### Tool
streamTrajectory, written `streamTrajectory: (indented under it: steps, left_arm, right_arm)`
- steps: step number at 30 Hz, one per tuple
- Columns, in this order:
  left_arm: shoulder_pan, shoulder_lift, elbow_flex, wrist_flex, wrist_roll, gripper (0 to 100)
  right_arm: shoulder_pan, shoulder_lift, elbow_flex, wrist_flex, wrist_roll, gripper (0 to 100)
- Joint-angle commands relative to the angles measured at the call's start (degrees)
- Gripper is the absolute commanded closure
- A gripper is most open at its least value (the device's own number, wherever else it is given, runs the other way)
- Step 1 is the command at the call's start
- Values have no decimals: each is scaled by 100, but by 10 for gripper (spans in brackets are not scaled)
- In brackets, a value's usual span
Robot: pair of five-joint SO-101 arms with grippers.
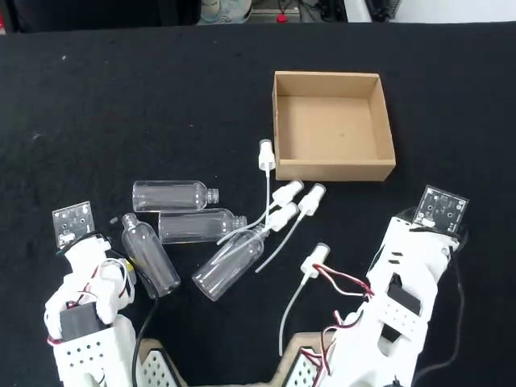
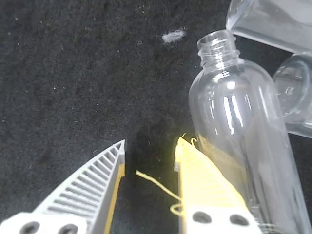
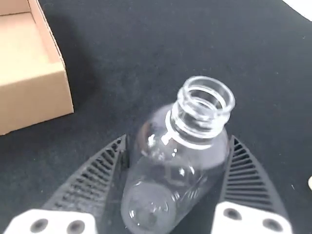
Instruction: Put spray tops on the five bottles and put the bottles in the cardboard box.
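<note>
Clear bottle clamped in the right gripper — no top on its neck.
It sits between both fingers, open neck past the fingertips, near a corner of the cardboard box. The left gripper stands parted over the black table, with a second bottle just beside its yellow finger. Spray tops lie loose — below the box.

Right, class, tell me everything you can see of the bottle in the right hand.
The bottle looks like clear plastic: round body, short threaded neck, open mouth, no spray top. The right hand is shut on it, ribbed black fingers touching its sides, its neck sticking out past their tips, over black table.
</note>
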Motion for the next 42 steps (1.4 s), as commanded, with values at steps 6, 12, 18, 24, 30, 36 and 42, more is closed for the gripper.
streamTrajectory:
  steps: [6,12,18,24,30,36,42]
  left_arm:
    - [-48,-35,127,35,-9,837]
    - [-48,-35,127,35,-9,837]
    - [-48,-35,127,35,-9,837]
    - [-48,-35,127,35,-9,837]
    - [-48,-35,127,35,-9,837]
    - [-48,-35,127,35,-9,837]
    - [-48,-35,127,35,-9,837]
  right_arm:
    - [-9,-84,-40,44,-26,719]
    - [-9,-84,-699,1020,-35,718]
    - [-18,-84,-2202,3596,-35,715]
    - [-18,-84,-2440,3763,-35,662]
    - [-18,-84,-2440,3763,-35,598]
    - [-132,-84,-2334,3745,-26,622]
    - [-141,-84,-1921,2954,-26,724]
